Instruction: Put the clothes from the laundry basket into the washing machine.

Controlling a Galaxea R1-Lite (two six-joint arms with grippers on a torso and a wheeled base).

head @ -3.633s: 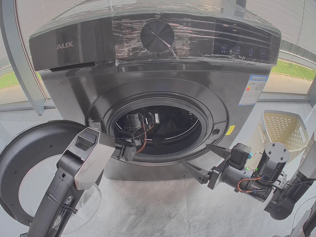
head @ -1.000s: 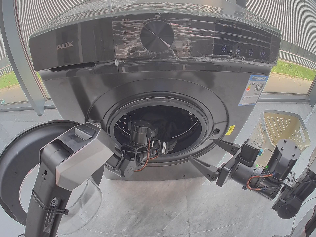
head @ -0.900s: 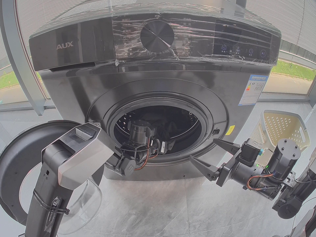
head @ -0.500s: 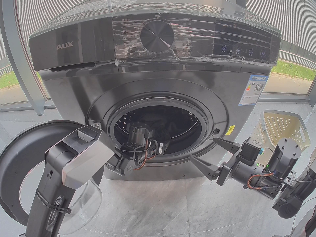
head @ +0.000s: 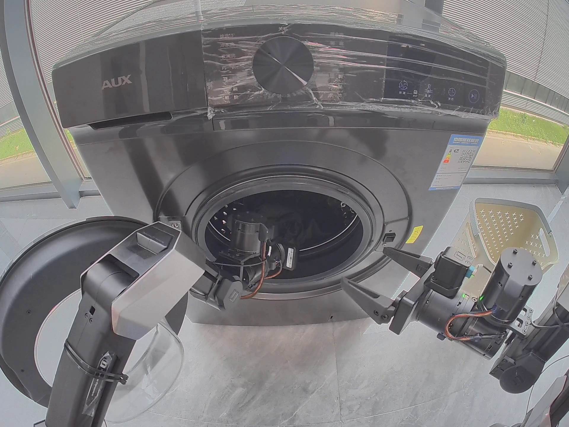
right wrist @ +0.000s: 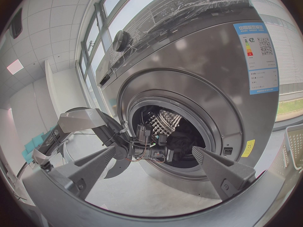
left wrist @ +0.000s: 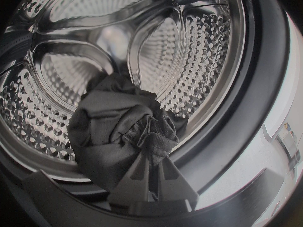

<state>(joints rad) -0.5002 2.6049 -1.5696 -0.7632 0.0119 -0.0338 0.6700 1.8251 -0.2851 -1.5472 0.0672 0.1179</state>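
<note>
Dark garment (left wrist: pixel 113 133) in drum (left wrist: pixel 195 48): we find left gripper (left wrist: pixel 153 161) clamped on it, drawn back to the mouth's 7 o'clock, release still due; right gripper (head: pixel 364 267) spread at 4 o'clock

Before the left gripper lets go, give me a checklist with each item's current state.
1. Washing machine door swung fully open: ok.
2. Left gripper reaching into the drum: ok.
3. Dark garment pinched in the left gripper, its bulk over the drum floor: ok.
4. Garment's lower edge clear of the door seal: cannot tell.
5. Right gripper open, outside the machine, away from the opening: ok.
</note>
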